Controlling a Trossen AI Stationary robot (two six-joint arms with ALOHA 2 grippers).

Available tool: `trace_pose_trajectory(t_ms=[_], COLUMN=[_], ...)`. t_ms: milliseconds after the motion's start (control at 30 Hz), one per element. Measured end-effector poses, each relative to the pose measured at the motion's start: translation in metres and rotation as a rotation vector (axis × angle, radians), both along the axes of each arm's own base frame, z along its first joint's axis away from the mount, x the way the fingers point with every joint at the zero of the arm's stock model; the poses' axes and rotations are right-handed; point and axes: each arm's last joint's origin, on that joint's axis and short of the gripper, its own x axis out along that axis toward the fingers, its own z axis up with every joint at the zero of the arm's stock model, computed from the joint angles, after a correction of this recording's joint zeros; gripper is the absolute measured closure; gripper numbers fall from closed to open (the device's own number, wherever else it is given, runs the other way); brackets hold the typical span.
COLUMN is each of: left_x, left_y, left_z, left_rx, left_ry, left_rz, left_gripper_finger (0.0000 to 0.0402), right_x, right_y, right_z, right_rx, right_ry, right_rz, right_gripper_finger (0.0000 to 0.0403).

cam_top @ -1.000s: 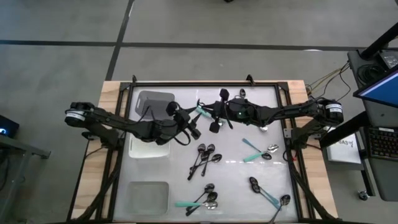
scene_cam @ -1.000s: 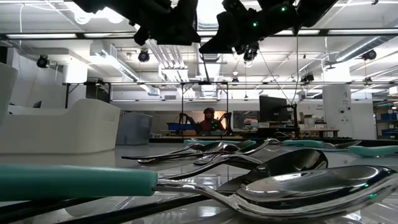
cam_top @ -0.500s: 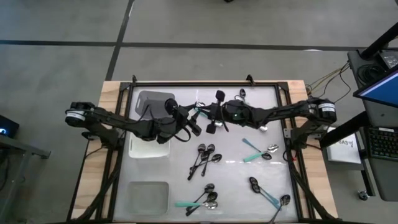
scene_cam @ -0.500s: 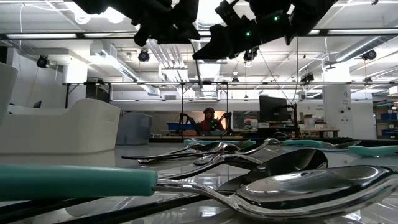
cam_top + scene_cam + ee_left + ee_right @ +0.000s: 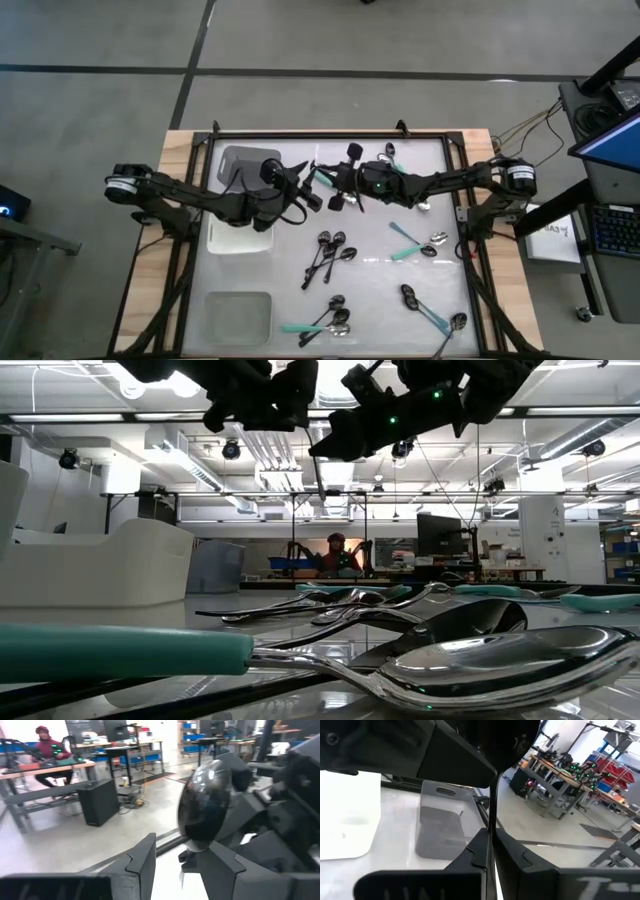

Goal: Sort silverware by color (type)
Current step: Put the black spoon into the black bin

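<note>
Step in hand looks like a hand-over above the table's far middle. The right gripper [image 5: 338,192] is clamped on a black spoon [image 5: 205,807] held upright, and the left gripper [image 5: 305,190] meets it with fingers [image 5: 142,862] apart — not yet gripping. Next move calls for the left to close before the right lets go (a judgement). The left wrist view shows the spoon's bowl; the high view shows the remaining spoons [image 5: 330,250] scattered and the white bin [image 5: 235,238].
</note>
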Motion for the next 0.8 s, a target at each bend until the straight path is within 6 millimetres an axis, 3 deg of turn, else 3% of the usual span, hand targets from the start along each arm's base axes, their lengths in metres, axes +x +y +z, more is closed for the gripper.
trace_pose_trajectory(t_ms=[267, 700, 800], left_x=[0.0, 0.0016, 0.0017], left_y=[0.0015, 0.0037, 0.0043], left_z=[-0.0002, 0.0055, 0.0056], left_rx=[0.001, 0.031, 0.031], left_ry=[0.003, 0.027, 0.028], left_rz=[0.005, 0.013, 0.014], left_gripper_finger=[0.032, 0.0327, 0.035], right_x=[0.0012, 0.0015, 0.0015], right_y=[-0.0002, -0.0008, -0.0009], right_z=[-0.0027, -0.0046, -0.0046], right_rx=[-0.001, -0.009, -0.009], right_ry=[0.007, 0.019, 0.019], right_rz=[-0.001, -0.022, -0.022], right_gripper_finger=[0.0394, 0.0394, 0.0394])
